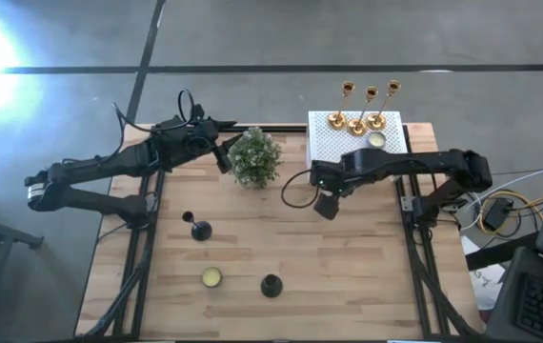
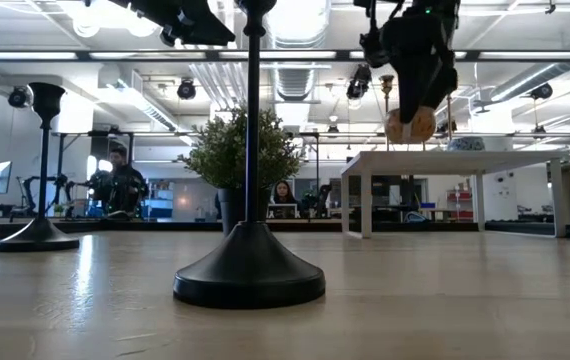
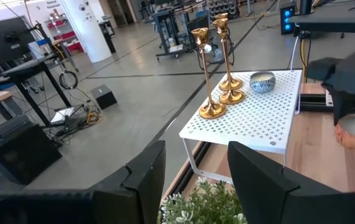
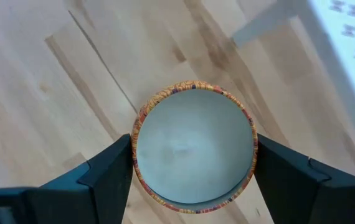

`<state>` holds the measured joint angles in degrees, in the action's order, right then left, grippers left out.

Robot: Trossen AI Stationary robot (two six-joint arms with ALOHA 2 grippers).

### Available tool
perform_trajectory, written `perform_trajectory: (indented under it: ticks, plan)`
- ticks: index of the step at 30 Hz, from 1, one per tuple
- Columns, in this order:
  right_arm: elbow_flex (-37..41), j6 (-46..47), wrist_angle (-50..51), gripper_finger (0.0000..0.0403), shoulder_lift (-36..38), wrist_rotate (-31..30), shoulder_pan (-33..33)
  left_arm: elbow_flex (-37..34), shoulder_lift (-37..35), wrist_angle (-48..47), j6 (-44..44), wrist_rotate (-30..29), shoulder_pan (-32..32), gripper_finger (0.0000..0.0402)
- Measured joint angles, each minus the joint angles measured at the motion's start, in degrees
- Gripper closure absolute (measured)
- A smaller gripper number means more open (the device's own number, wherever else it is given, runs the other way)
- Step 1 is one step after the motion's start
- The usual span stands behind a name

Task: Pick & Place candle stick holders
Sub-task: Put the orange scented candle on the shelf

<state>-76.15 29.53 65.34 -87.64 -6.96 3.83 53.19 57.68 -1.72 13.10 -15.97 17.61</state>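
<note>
Three gold candle stick holders [image 1: 356, 110] [image 3: 212, 81] stand on their round bases on the white perforated box [image 1: 333, 143]. Two black ones [image 1: 198, 229] [image 1: 271, 284] stand on the wooden table, one of them close in the low view [image 2: 250, 270]. My right gripper [image 1: 327, 203] hangs over the table's middle, in front of the box, shut on a small round bowl [image 4: 193, 149] with a patterned orange rim. My left gripper [image 3: 193, 180] is open and holds nothing, just left of the potted plant. My right gripper pinches the small bowl between its two fingers, one on each opposite side of its wall [image 4: 134, 155]. The fingers come steeply from above, pointing down. The bowl [image 2: 410, 125] hangs clear of the table, mouth up toward the wrist.
A bushy potted plant [image 1: 254, 157] stands at the table's far middle, beside the box. A second small bowl [image 1: 376, 140] sits on the box beside the gold stems, and a third [image 1: 211, 277] lies on the table between the black holders.
</note>
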Motion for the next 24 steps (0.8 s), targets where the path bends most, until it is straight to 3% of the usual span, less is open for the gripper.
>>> perform_trajectory:
  ticks: [12,24]
  plan:
    - [0.1,0.64,4.39,0.0128,4.2,-0.55,3.45,0.0,-0.01,-0.13,-0.01,0.0,-0.04,0.0223]
    - [-0.14,2.06,7.43,0.0128,5.56,-0.57,12.59,0.0,-0.01,-0.26,0.0,0.0,-0.02,0.0223]
